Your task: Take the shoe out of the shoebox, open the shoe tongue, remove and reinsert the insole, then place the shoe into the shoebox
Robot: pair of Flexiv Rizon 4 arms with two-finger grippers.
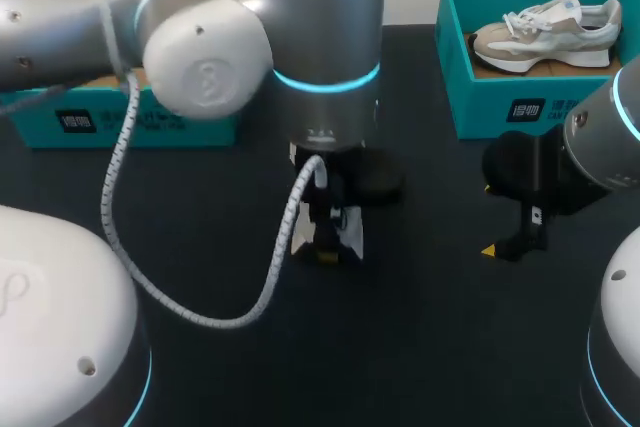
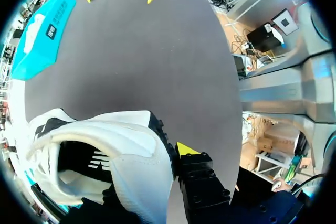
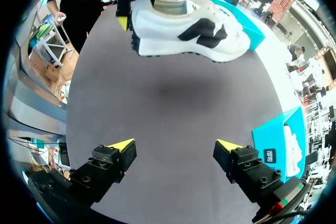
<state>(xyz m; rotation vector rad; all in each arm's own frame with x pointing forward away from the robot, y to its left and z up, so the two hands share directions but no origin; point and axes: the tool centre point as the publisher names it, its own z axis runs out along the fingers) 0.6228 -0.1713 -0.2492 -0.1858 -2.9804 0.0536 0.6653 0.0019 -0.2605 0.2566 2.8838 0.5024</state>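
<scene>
A white shoe (image 3: pixel 184 30) with black side marks hangs above the dark table, and its shadow lies beneath it. My left gripper (image 2: pixel 173 153) is shut on its heel collar: one yellow-tipped finger (image 2: pixel 186 149) presses the outside, the other is hidden inside the shoe. From the head view only a bit of the shoe (image 1: pixel 348 232) shows under the left gripper (image 1: pixel 325 247). My right gripper (image 3: pixel 176 148) stands open and empty, apart from the shoe; in the head view the right gripper (image 1: pixel 490 219) is to its right. One teal shoebox (image 1: pixel 150 122) sits at the back left, mostly hidden by my left arm.
A second teal shoebox (image 1: pixel 500 97) at the back right holds a beige and white shoe (image 1: pixel 545 32). The white cable (image 1: pixel 200 312) of my left arm loops low over the table's front left.
</scene>
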